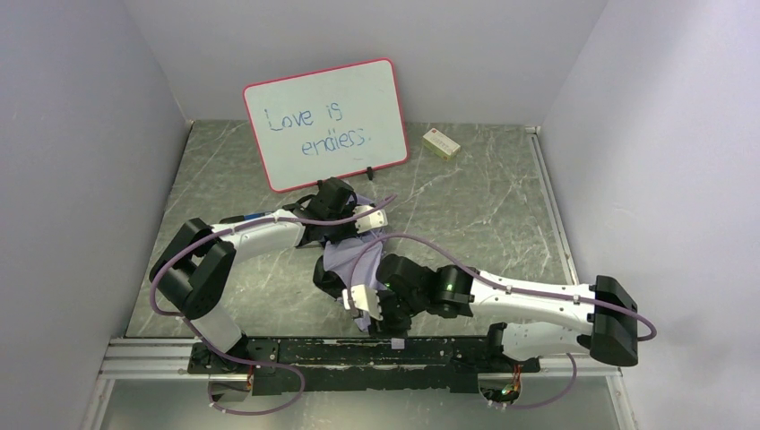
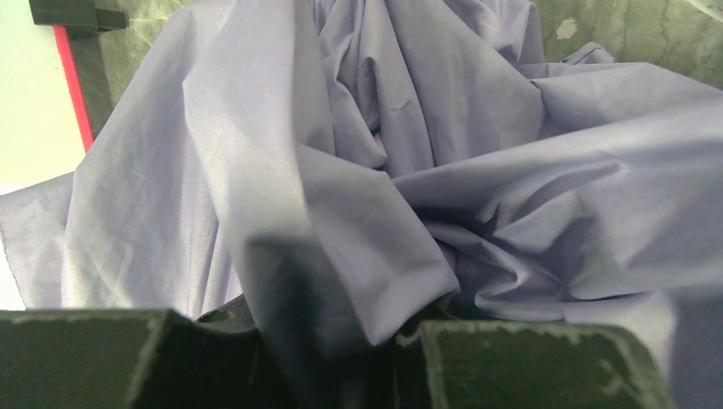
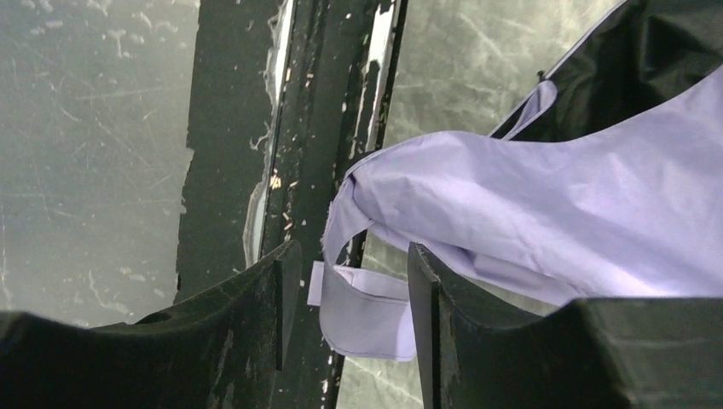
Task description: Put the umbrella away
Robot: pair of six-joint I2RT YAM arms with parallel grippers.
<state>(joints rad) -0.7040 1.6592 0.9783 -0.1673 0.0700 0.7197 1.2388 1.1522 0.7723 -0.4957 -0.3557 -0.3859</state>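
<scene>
Umbrella (image 1: 345, 255) bunched up mid-table (image 1: 502, 206), between the two arms, just in front of the whiteboard (image 1: 327, 121). The grip looks marginal on both sides.

Main risk, as I judge it: the right gripper (image 3: 354, 264) has its jaws apart with the closure strap (image 3: 367, 319) dangling loose in the gap. It's thin and floppy, so closing off-centre could miss it or catch only an edge. The left gripper (image 2: 332, 336) is nearly closed, pinching only a fold of lavender fabric, not the shaft or ribs. Any tug from the right could pull that cloth free or drag the canopy back open. The strap also hangs over the black mounting rail (image 1: 296, 351), so it could snag there. Pose: the left arm reaches forward across the umbrella's far end. The right arm is folded back toward the near edge, wrist low, fingers pointing at the rail.
</scene>
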